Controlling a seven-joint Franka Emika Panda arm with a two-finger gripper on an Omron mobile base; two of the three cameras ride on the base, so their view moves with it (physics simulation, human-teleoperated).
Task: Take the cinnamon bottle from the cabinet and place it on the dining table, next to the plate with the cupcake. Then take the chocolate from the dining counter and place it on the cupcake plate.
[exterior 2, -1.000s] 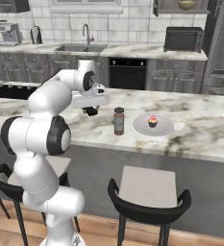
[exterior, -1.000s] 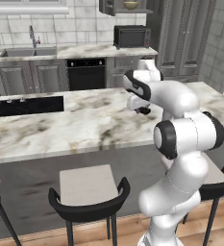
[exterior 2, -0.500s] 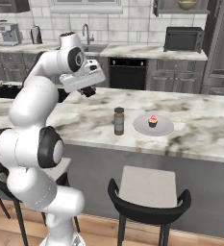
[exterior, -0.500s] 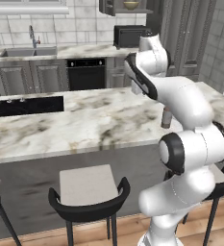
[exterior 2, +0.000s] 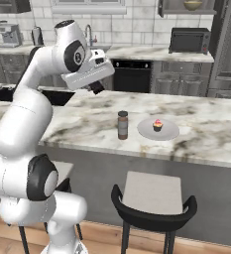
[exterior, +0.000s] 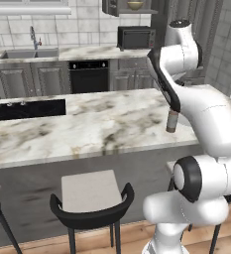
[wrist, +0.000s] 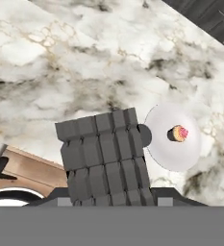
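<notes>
The chocolate point(wrist: 104, 158), a dark bar scored into squares, stands large in the front of the hand view and hides the fingertips. My gripper point(exterior 2: 96, 88) is shut on it, high above the marble counter point(exterior 2: 206, 139), left of the plate. The cinnamon bottle point(exterior 2: 122, 125) point(exterior: 172, 120) stands upright on the counter, just left of the white plate point(exterior 2: 170, 132). The pink-topped cupcake point(exterior 2: 157, 124) sits on that plate. From the hand, the bottle's dark cap point(wrist: 145, 136) peeks out beside the chocolate, with the plate point(wrist: 166, 156) and cupcake point(wrist: 178, 133) beyond it.
Black-backed stools point(exterior 2: 154, 198) point(exterior: 92, 196) stand along the counter's near side. A cooktop point(exterior: 25, 108) is set in the counter's left part. The back wall has a sink point(exterior: 28, 52), an oven point(exterior: 88, 75), a microwave point(exterior 2: 189, 39) and a coffee machine point(exterior 2: 7, 33).
The arm has risen from low over the counter to high above it, carrying the chocolate up. The bottle, plate and cupcake have stayed put.
</notes>
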